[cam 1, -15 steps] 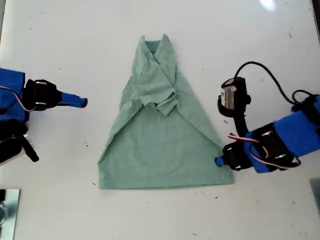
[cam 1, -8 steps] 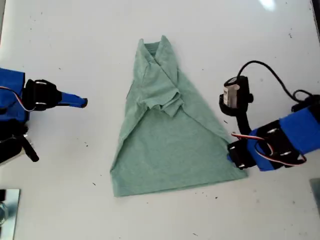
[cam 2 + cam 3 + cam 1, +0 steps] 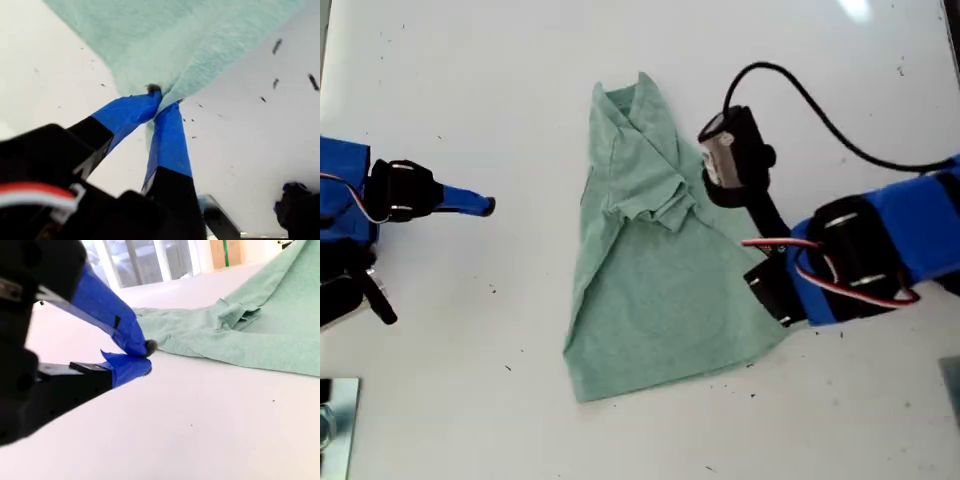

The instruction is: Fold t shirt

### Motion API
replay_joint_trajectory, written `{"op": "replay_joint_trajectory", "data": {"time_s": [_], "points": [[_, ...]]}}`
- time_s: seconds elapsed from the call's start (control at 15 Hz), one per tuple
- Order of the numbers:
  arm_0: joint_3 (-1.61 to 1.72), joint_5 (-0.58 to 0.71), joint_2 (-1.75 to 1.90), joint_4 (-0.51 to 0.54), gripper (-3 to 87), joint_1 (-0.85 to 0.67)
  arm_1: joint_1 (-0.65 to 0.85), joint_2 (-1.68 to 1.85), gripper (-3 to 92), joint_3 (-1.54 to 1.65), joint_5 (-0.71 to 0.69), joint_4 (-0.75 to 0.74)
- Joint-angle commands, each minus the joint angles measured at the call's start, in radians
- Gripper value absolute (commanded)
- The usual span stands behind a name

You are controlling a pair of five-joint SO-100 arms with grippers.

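The pale green t shirt (image 3: 650, 290) lies on the white table (image 3: 470, 80), its sleeves folded in near the collar and its hem skewed. My first gripper (image 3: 162, 100) is shut on a pinch of the t shirt (image 3: 175, 40). In the exterior view this arm (image 3: 850, 260) comes in from the right, over the shirt's hem corner, and hides the gripper tips. My second gripper (image 3: 145, 355) is shut on nothing, apart from the t shirt (image 3: 260, 335). It rests at the exterior view's left (image 3: 480, 205).
A black cable (image 3: 820, 110) loops from the first arm's wrist camera (image 3: 730, 150) toward the exterior view's right edge. A metal piece (image 3: 335, 420) sits at that view's lower left corner. Dark specks dot the table.
My first gripper has dragged the shirt's hem corner up and toward the exterior view's left, narrowing and skewing the lower part. The collar shifted slightly. The second arm has stayed put.
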Motion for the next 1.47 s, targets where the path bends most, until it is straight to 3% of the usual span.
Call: {"op": "replay_joint_trajectory", "data": {"time_s": [0.0, 0.13, 0.27, 0.33, 0.4, 0.67, 0.73, 0.8, 0.87, 1.07, 1.2, 1.4], "points": [[0.012, 0.005, 0.008, -0.023, -0.2, 0.012, 0.023, -0.087, -1.3, -0.173, -0.038, -0.038], [0.012, 0.005, 0.008, -0.023, -0.2, 0.012, 0.029, -0.250, -1.3, -0.359, -0.075, -0.144], [0.012, 0.005, 0.008, -0.023, -0.2, 0.011, 0.035, -0.325, -0.8, -0.357, -0.103, -0.380], [0.012, 0.005, 0.008, -0.023, -0.2, 0.011, 0.028, -0.370, 14.1, -0.364, -0.106, -0.445], [0.012, 0.005, 0.008, -0.023, -0.2, 0.011, 0.020, -0.393, 21.6, -0.399, -0.121, -0.454], [0.012, 0.005, 0.008, -0.023, -0.2, 0.006, 0.015, -0.212, 23.8, -0.457, -0.187, -0.276], [0.012, 0.005, 0.008, -0.023, -0.2, 0.008, 0.035, -0.117, 19.2, -0.380, -0.184, -0.189], [0.012, 0.005, 0.008, -0.023, -0.2, 0.006, 0.067, -0.017, 7.5, -0.238, -0.152, -0.118], [0.012, 0.005, 0.008, -0.023, -0.2, 0.006, 0.110, 0.097, 4.0, -0.028, -0.135, -0.109], [0.012, 0.005, 0.008, -0.023, -0.2, 0.002, 0.267, 0.368, 1.6, 0.591, -0.190, -0.319], [0.012, -0.002, 0.008, -0.023, -0.2, 0.003, 0.382, 0.660, 1.2, 1.019, -0.253, -0.569], [0.012, -0.025, 0.006, -0.023, -0.2, -0.003, 0.512, 0.870, 2.4, 1.315, -0.314, -0.643]]}}
